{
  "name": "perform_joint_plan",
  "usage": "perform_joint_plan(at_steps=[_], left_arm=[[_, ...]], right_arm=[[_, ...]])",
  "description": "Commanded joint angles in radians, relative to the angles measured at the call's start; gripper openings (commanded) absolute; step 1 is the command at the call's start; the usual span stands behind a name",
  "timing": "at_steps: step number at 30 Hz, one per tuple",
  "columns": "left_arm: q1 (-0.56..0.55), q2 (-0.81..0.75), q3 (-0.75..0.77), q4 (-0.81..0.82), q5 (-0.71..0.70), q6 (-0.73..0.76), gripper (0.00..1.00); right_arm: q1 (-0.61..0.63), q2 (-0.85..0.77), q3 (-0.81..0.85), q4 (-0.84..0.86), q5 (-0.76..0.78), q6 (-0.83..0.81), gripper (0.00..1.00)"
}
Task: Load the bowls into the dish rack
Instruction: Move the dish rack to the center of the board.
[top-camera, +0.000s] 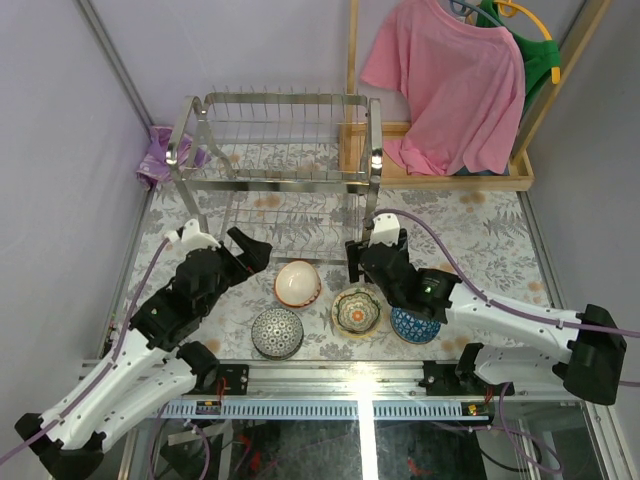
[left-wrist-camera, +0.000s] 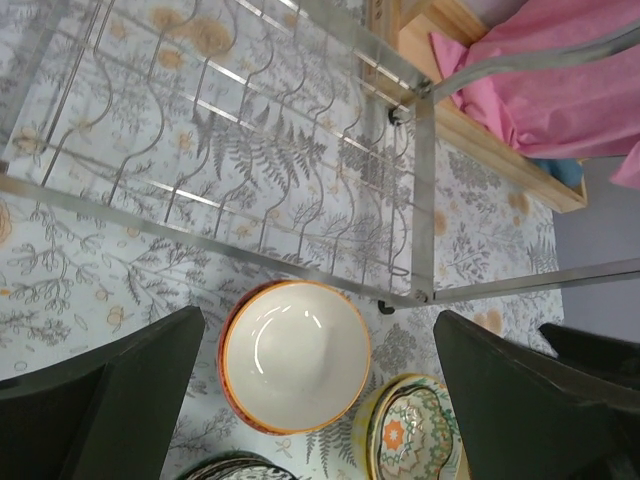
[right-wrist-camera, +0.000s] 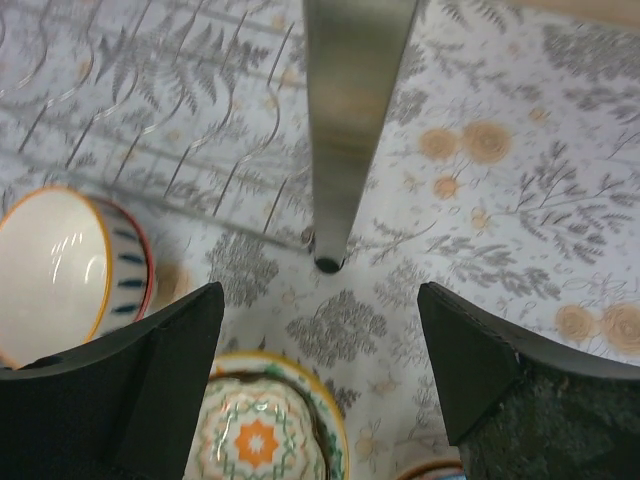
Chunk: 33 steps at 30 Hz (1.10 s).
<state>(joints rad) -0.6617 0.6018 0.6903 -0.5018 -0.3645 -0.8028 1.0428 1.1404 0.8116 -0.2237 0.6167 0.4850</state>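
Observation:
The steel wire dish rack (top-camera: 372, 140) stands at the back of the table with nothing in it. In front of it sit a white bowl with an orange rim (top-camera: 297, 283), a yellow patterned bowl (top-camera: 357, 312), a dark patterned bowl (top-camera: 277, 333) and a blue bowl (top-camera: 415, 325). My left gripper (left-wrist-camera: 318, 318) hangs open above the white bowl (left-wrist-camera: 295, 355), touching nothing. By the rack's front right post (right-wrist-camera: 350, 120) my right gripper (right-wrist-camera: 320, 292) is open too, just behind the yellow bowl (right-wrist-camera: 265, 425) and holding nothing.
A wooden-framed clothes stand (top-camera: 440, 175) with a pink shirt (top-camera: 450, 85) stands at the back right. A purple cloth (top-camera: 158, 160) lies left of the rack. The right arm (top-camera: 500, 315) reaches over the blue bowl. The table carries a fern-print cover (top-camera: 480, 240).

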Motion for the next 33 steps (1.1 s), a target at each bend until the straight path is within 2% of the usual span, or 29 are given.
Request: perform_joint_plan(at_steps=[1, 5, 8, 11, 16, 19, 21, 24, 28, 31, 33], left_arm=[[-0.005, -0.011, -0.063, -0.012, 0.166, -0.076, 1.00], [-0.006, -0.007, -0.078, -0.018, 0.138, -0.119, 1.00], [-0.006, -0.006, -0.062, -0.040, 0.103, -0.113, 1.00], [-0.006, -0.005, -0.029, -0.079, 0.074, -0.092, 1.00], [-0.006, -0.006, 0.024, -0.139, 0.060, -0.073, 0.99], [-0.006, -0.027, 0.045, -0.166, 0.063, -0.064, 0.98], [-0.006, -0.040, 0.063, -0.196, 0.050, -0.060, 0.98], [-0.006, -0.056, 0.095, -0.249, 0.017, -0.047, 0.98], [-0.006, -0.072, 0.112, -0.287, -0.006, -0.038, 0.98], [-0.006, -0.073, 0.113, -0.302, -0.026, -0.042, 0.98], [-0.006, -0.073, 0.113, -0.304, -0.035, -0.048, 0.98]], right_arm=[[0.010, 0.013, 0.001, 0.270, 0.207, -0.090, 0.85], [0.008, 0.073, 0.008, 0.381, 0.212, -0.171, 0.84], [0.007, 0.132, 0.037, 0.417, 0.225, -0.202, 0.80], [-0.001, 0.193, 0.078, 0.422, 0.255, -0.210, 0.77], [-0.038, 0.264, 0.129, 0.360, 0.325, -0.138, 0.63], [-0.050, 0.277, 0.114, 0.361, 0.343, -0.121, 0.60], [-0.068, 0.283, 0.097, 0.371, 0.327, -0.122, 0.53], [-0.086, 0.283, 0.082, 0.364, 0.330, -0.117, 0.34], [-0.094, 0.252, 0.042, 0.371, 0.351, -0.119, 0.31], [-0.107, 0.223, 0.016, 0.367, 0.364, -0.119, 0.17], [-0.119, 0.197, 0.001, 0.342, 0.380, -0.107, 0.15]])
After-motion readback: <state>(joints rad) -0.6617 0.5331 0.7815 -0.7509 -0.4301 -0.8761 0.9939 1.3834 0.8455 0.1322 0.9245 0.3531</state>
